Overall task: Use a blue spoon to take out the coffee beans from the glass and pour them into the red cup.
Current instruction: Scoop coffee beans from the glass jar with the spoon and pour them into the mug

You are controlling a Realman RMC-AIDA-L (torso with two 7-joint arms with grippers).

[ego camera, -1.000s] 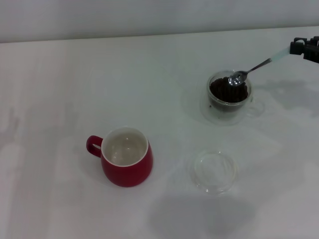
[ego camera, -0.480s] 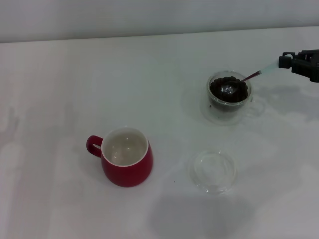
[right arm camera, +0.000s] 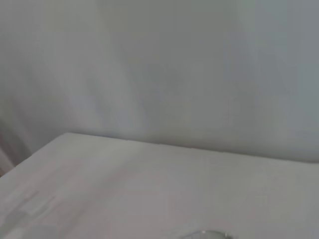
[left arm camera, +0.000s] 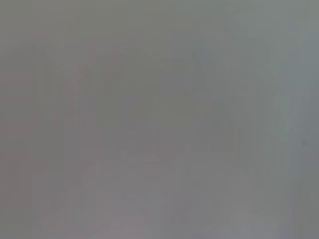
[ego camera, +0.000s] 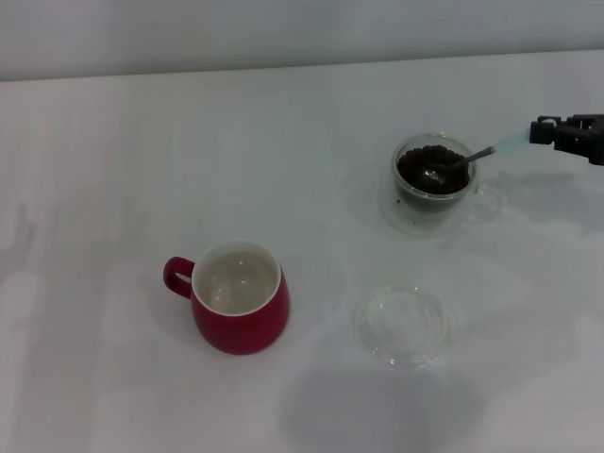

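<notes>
on my head view the red cup (ego camera: 240, 297) sits toward the left of the white table (ego camera: 113, 170), upright, its loop handle pointing left and its white inside bare, in the same spot as half a second ago. to its right, near the front, the flat clear glass saucer (ego camera: 404, 325) lies on the table and has not shifted either. farther back and right stands the glass (ego camera: 433, 183), with the coffee beans (ego camera: 427, 173) heaped dark inside it. the change is in the blue spoon (ego camera: 469, 159): a second ago its metal bowl hung above the glass rim, half a second ago it lay on the beans, and now it sits among the beans near the middle of the glass, with the neck lying lower across the rim and the pale handle running out to the right. the right gripper (ego camera: 545, 133) holds that handle at the far right edge of my view, clamped on it, and it is a little lower than before. i see nothing of the left gripper; my left wrist view is a flat grey blur. my right wrist view shows only the table surface, a grey wall and a sliver of glass rim at the edge. i can read no brand, label or writing on anything.
</notes>
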